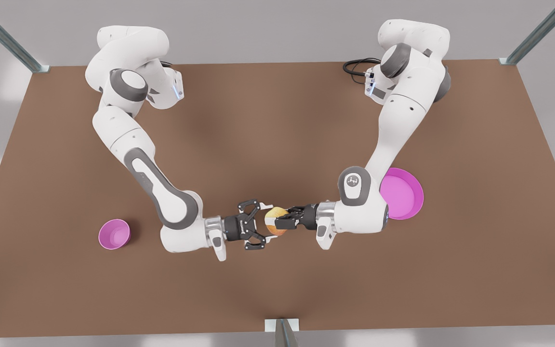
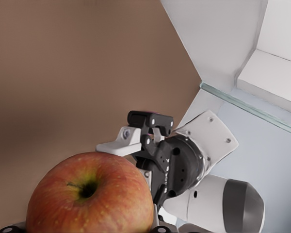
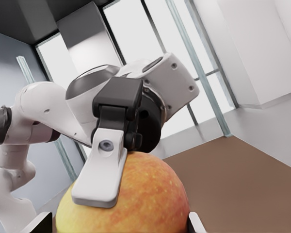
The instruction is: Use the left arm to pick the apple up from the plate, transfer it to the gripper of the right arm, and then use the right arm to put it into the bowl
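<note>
The round yellow-orange, red-blushed apple (image 1: pixel 276 220) hangs above mid-table, pinched by the left gripper (image 1: pixel 281 221) from the front view's right, while the right gripper (image 1: pixel 260 225) spreads wide around its other side.

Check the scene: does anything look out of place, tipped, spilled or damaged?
Nothing stands out. The apple is mid-handover above the table, gripped by the left gripper, with the right gripper open around its other side. The plate and the bowl sit upright, both empty.
</note>
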`<action>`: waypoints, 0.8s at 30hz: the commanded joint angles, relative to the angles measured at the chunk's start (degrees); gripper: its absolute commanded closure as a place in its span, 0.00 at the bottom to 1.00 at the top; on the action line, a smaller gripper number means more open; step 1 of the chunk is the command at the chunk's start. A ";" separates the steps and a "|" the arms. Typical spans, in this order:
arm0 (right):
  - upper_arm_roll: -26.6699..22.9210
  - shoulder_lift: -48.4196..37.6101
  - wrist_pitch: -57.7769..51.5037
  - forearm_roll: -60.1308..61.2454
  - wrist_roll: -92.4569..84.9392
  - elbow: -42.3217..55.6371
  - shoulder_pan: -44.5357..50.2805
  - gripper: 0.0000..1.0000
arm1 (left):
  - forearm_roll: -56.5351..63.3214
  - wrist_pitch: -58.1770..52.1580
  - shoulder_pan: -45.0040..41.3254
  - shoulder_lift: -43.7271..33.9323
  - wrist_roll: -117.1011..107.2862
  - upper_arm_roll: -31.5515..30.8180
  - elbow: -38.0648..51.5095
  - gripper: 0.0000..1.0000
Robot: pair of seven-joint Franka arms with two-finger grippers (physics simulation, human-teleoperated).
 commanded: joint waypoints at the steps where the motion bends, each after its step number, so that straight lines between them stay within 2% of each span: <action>1: 0.06 -0.04 0.28 0.02 -1.67 0.08 0.17 0.00 | -0.01 -0.02 0.00 -0.10 0.62 -0.04 0.03 0.07; 18: 0.06 0.40 2.04 0.63 -1.67 0.70 1.49 0.00 | -0.01 1.04 0.00 0.25 0.54 -0.48 0.03 0.07; 20: 0.06 0.40 2.04 0.63 -1.67 0.61 1.49 0.00 | -0.01 1.04 0.00 0.26 0.62 -0.48 0.03 0.00; 24: 0.06 0.57 2.04 0.81 -1.67 0.35 1.49 0.00 | -0.01 1.04 0.00 0.26 0.62 -0.48 0.03 0.00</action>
